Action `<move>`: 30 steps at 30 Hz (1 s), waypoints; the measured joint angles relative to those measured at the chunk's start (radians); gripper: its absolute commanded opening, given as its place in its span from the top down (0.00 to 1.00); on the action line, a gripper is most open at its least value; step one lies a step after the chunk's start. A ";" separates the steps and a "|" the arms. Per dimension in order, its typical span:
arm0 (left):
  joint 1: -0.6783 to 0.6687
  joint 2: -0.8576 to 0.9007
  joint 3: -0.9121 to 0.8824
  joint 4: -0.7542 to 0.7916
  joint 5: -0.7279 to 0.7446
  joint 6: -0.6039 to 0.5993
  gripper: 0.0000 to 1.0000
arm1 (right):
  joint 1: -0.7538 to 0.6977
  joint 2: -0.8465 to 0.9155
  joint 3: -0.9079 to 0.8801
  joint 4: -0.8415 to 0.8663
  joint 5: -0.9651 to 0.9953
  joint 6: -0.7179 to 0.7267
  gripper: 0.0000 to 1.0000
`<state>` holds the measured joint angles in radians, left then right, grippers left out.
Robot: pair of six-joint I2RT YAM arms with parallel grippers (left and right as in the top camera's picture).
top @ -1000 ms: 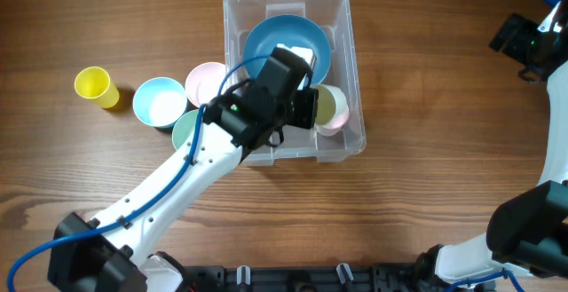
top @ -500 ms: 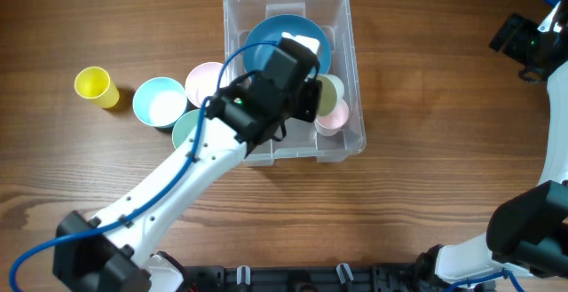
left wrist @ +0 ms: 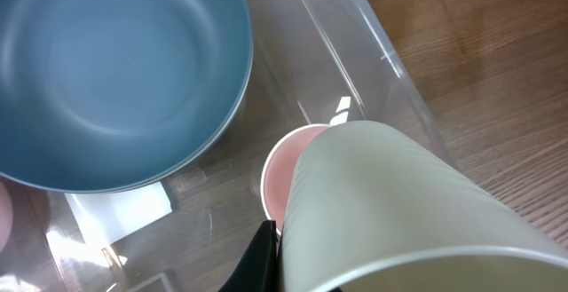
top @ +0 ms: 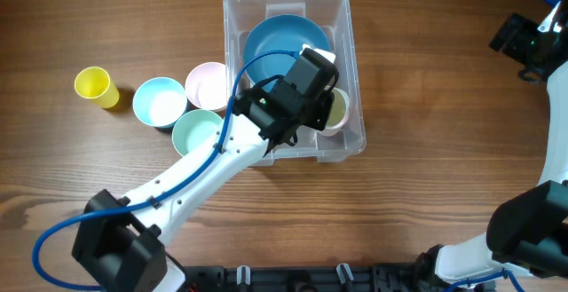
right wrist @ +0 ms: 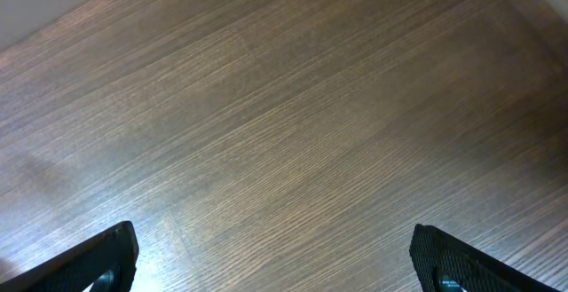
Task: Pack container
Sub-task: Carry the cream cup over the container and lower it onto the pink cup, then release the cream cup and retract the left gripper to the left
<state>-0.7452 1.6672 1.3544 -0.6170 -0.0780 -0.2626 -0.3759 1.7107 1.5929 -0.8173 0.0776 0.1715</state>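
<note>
1. Left tool (top: 321, 101), overhead view: it reaches into the container (top: 353, 70), a clear rectangular bin standing at the upper middle of the desk (top: 426, 194). The arm's black wrist covers the fingers, so the grip cannot be judged from above. A pale green cup (top: 337, 107) shows just beside the wrist, near the bin's right wall. A blue bowl (top: 271, 48) fills the far half of the bin.
2. Overhead view, outside the bin: a pink bowl (top: 204, 83) and a green bowl (top: 197, 134) lie just beside its left wall. A light blue bowl (top: 160, 101) and then a yellow cup (top: 93, 86) lie farther left. The right tool (top: 524, 36) is at the desk's right edge, well apart from the container.
3. Left wrist view: the left tool (left wrist: 284, 265) is clenched on the pale green cup (left wrist: 390, 203), which is tilted and fills the lower right. One dark finger (left wrist: 260, 258) shows against the cup's wall; the other is hidden. Below the cup, a pink cup (left wrist: 282, 172) stands upright on the container's floor, near the clear wall (left wrist: 373, 52). The blue bowl (left wrist: 115, 70) lies to the left, and a white label (left wrist: 120, 212) on the base shows at its edge.
4. Right wrist view: the right tool (right wrist: 275, 261) is released. Its two dark fingertips sit in the lower corners, far apart, with the wood grain of the desk (right wrist: 266, 106) between them.
</note>
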 measured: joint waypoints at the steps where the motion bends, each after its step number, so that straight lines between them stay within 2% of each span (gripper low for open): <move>1: 0.000 0.005 0.000 0.001 0.000 0.000 0.96 | 0.000 0.000 0.000 0.000 0.000 0.000 0.00; 9: 0.000 0.038 0.001 0.003 -0.001 0.000 0.94 | 0.000 0.000 0.000 0.000 0.000 0.000 0.00; 12: 0.000 0.055 0.001 0.003 -0.003 0.006 0.70 | 0.000 0.000 0.000 0.000 0.000 0.000 0.00; 15: 0.000 0.070 0.001 0.004 -0.005 0.014 0.54 | 0.000 0.000 0.000 0.000 0.000 0.000 0.00; 23: 0.000 0.070 0.008 0.042 -0.019 0.018 0.48 | 0.000 0.000 0.000 0.000 0.000 0.000 0.00; 30: 0.048 0.068 0.098 -0.068 -0.161 0.018 0.44 | 0.000 0.000 0.000 0.000 0.000 0.000 0.00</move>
<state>-0.6971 1.7348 1.4528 -0.6846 -0.2390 -0.2443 -0.3759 1.7107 1.5929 -0.8173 0.0776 0.1715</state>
